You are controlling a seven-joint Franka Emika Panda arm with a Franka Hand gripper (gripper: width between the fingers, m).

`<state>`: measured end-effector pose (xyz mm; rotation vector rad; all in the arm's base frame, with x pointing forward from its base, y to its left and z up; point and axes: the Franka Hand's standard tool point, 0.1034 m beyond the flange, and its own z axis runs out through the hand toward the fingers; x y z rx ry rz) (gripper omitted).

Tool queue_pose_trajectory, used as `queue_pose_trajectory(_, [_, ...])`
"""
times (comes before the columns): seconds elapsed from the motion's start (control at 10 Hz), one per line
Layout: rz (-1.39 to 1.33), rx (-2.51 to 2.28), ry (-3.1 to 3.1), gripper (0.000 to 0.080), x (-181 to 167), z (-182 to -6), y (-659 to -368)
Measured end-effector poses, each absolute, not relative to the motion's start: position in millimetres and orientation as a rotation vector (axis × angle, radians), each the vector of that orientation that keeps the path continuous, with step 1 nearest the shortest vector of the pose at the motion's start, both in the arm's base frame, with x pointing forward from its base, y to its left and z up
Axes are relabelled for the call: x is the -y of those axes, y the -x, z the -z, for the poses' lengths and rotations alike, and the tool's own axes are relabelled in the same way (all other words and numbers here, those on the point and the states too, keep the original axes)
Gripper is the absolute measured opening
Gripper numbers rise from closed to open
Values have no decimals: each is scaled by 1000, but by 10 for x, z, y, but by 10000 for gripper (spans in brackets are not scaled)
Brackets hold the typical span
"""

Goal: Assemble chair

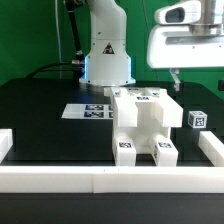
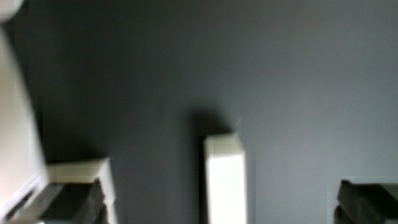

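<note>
The chair (image 1: 140, 122) stands in the middle of the black table as a blocky white assembly with tag markers on its top and front feet. A small white cube (image 1: 197, 118) bearing a tag lies apart at the exterior view's right. My gripper (image 1: 175, 82) hangs above the table to the right of the chair, touching nothing. In the wrist view the gripper (image 2: 222, 203) is open, with its two dark fingers (image 2: 71, 198) far apart. A narrow white bar (image 2: 224, 172) shows between them on the table below. Which part it is I cannot tell.
The marker board (image 1: 88, 111) lies flat to the left of the chair. Low white border rails run along the front (image 1: 100, 179), the left (image 1: 5, 146) and the right (image 1: 211, 150). The arm's base (image 1: 106, 55) stands at the back. A pale edge (image 2: 15, 120) borders the wrist view.
</note>
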<state>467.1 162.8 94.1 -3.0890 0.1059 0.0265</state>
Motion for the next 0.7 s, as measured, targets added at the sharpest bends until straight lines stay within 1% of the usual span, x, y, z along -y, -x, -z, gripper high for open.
queue_pose_trajectory(0.2, [-4, -128, 3088, 648, -1819, -836, -4519])
queue_pose_trajectory(0.3, [-1, -126, 3090, 648, -1820, -808, -4521])
queue_pose_trajectory(0.6, [6, -119, 3089, 648, -1807, -802, -4521])
queue_pose_trajectory(0.7, [33, -123, 3087, 648, -1813, -764, -4472])
